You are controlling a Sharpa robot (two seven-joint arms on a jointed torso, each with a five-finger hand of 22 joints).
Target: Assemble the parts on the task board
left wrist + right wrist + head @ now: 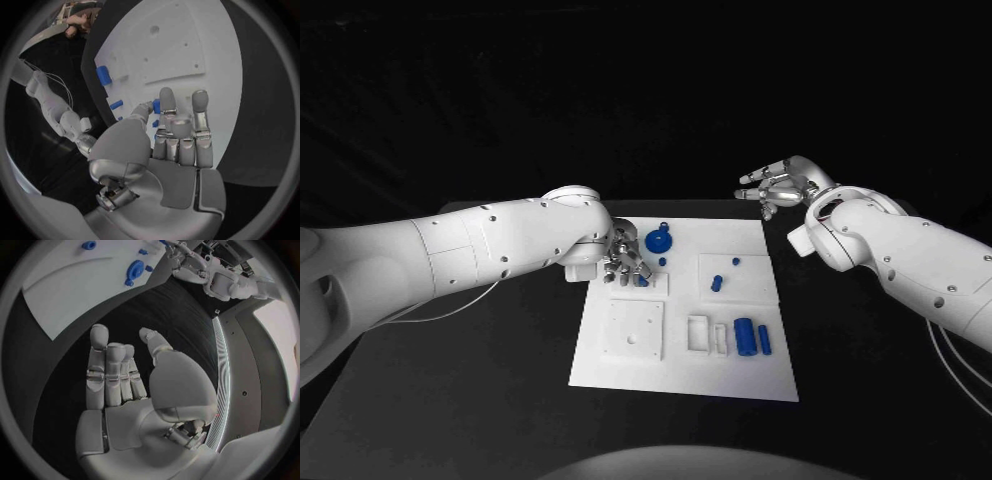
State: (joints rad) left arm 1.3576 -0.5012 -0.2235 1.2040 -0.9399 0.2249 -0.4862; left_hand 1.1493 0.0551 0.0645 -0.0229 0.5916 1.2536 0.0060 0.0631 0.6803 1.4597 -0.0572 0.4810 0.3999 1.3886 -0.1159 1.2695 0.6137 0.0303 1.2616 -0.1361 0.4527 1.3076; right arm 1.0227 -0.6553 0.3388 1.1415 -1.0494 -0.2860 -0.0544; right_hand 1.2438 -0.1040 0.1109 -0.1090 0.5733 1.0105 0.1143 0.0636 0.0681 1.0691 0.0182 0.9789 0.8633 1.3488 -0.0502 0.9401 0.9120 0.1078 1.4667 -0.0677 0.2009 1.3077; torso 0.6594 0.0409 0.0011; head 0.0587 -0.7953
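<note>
Gripping seems the step: left hand (623,262) has its fingers closed on a small blue part (640,280) on the task board (682,375). Next comes releasing it. Right hand (776,188) waits open, off the board.

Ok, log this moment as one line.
left hand: over task board, by blue parts, gripping one | right hand: open, off board | assembly: unfinished

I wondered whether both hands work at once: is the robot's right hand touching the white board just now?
No: in the head view the right hand hangs open over the black table, off the far corner of the task board.
</note>
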